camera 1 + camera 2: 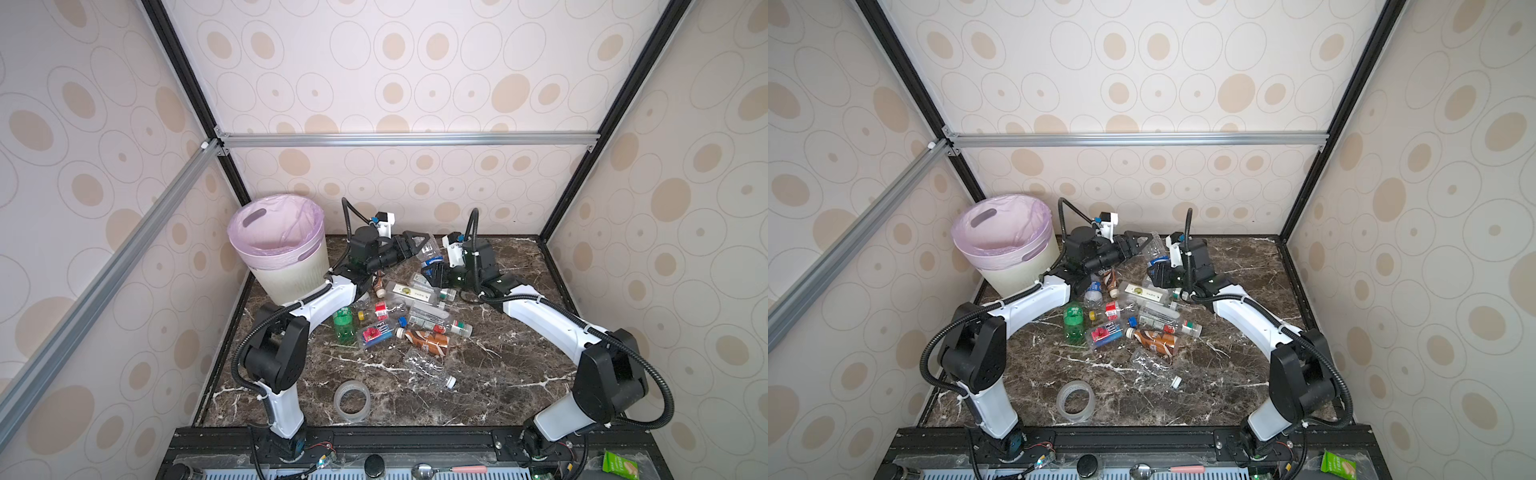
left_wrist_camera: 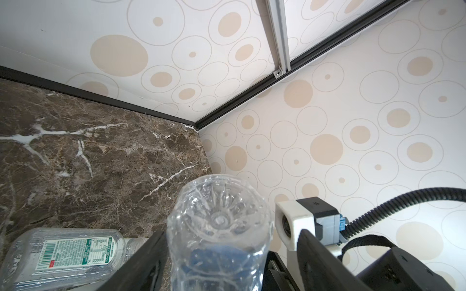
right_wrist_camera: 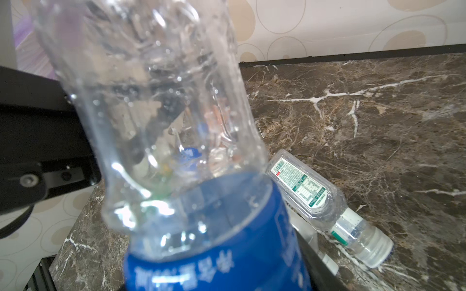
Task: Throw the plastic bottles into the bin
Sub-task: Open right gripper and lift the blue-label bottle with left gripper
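The right pincer (image 1: pixel 433 272) is clamped on the blue-labelled end of a clear bottle (image 1: pixel 431 251). It holds the bottle off the desk (image 1: pixel 519 353) with the base pointing toward 12 o'clock. The left pincer (image 1: pixel 420 244) stands with its jaws apart astride that base. In the left wrist view one finger (image 2: pixel 141 262) lies against the bottle's side, and a gap shows before the other finger.

Both pincers meet near the desk's 12 o'clock edge. The bin (image 1: pixel 291 278), lined with a pale pink bag, stands at 9 o'clock from them in the desk's 10 o'clock corner.

The other bottles (image 1: pixel 409 293) lie heaped at 6 o'clock from the pincers, mid-desk. A green bottle (image 1: pixel 344 324) is on the heap's 8 o'clock side. A brown-wrapped bottle (image 1: pixel 428 340) and a crumpled clear bottle (image 1: pixel 428 368) lie toward 5 o'clock. A tape ring (image 1: pixel 352 401) lies near the desk's 6 o'clock edge.
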Tool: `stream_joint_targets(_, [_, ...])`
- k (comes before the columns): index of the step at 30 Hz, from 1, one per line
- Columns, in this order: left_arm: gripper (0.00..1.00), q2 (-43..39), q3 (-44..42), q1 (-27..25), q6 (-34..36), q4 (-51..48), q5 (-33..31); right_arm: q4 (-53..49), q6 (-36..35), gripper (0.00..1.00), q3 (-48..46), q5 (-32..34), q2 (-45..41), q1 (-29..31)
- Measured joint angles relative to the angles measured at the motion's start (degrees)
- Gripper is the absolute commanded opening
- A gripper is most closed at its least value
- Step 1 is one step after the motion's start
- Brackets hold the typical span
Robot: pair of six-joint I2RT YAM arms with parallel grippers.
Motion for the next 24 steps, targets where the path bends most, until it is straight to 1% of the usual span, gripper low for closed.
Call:
stream_joint_targets(7, [0.76,0.9,0.0,-0.2,0.0,0.2,0.0,0.8,0.3,0.49,0.0,-1.2,0.0,0.7])
stream_joint_targets(11, [0.65,1.0,0.0,-0.2,0.1,0.4,0.0,0.8,0.4,0.5,0.0,-1.2,0.0,1.1])
stream_joint_targets(14, [0.53,1.0,0.0,-0.2,0.7,0.3,-0.6,0.9,0.4,0.51,0.0,-1.2,0.0,1.1])
stream_joint_targets(16, [0.49,1.1,-0.2,-0.2,1.0,0.3,-1.0,1.0,0.5,0.56,0.0,-1.1,0.0,1.1])
stream_joint_targets(21, [0.42,1.1,-0.2,-0.2,1.4,0.0,-1.6,0.8,0.5,0.66,0.0,-1.2,0.0,1.1])
stream_joint_targets(24, [0.42,1.1,-0.2,-0.2,1.6,-0.3,-1.8,0.7,0.5,0.72,0.0,-1.4,0.0,1.1])
